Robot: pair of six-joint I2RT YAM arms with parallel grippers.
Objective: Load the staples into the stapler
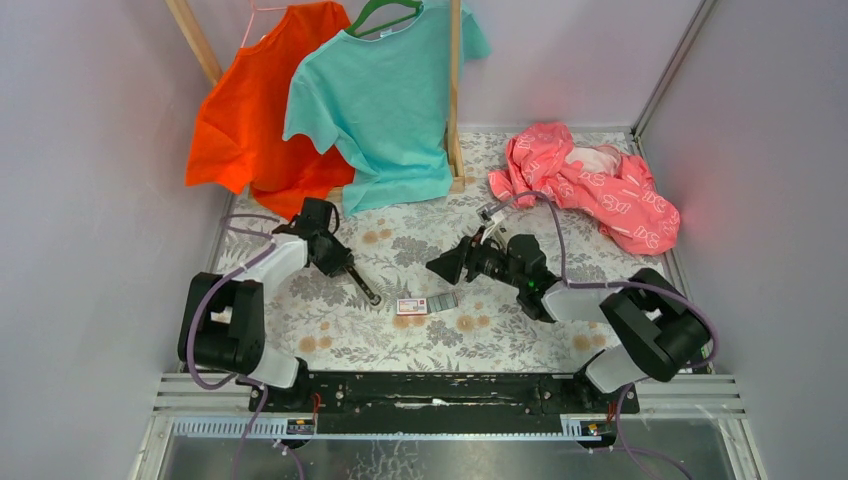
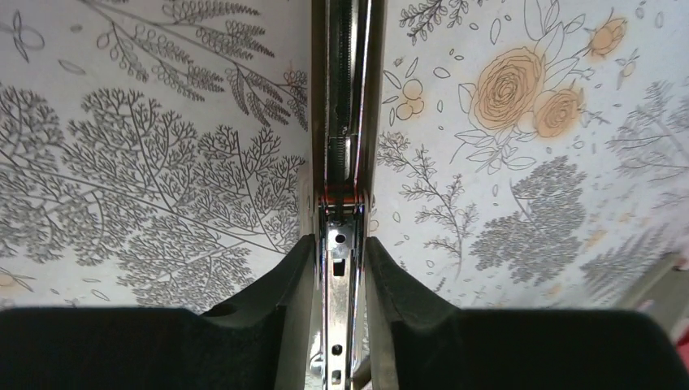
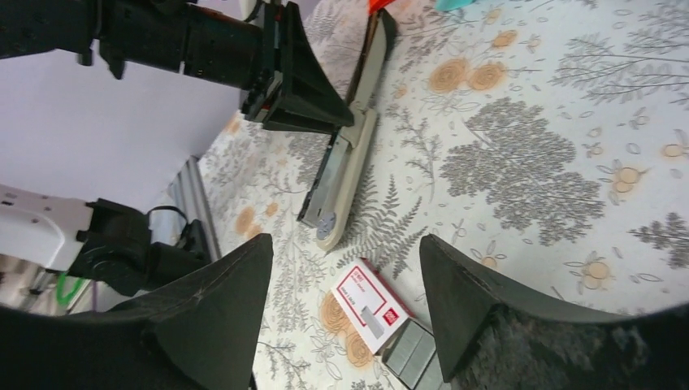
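Directly under my spread right claw [image 3: 345, 244]: the staples [image 3: 370, 302].
They lie flat just past the stapler's [image 3: 345, 175] free end, angled to its length; farther along it, my left claw [image 3: 321, 110] grips the stapler.

No lettering can be made out anywhere. One printed thing is the box of staples [image 3: 370, 305], lying flat on the counter [image 3: 528, 122]. In the right wrist view its top carries a white panel framed in red, with a few tiny dark lines of print and a solid red block at one end, all too small and blurred to read.
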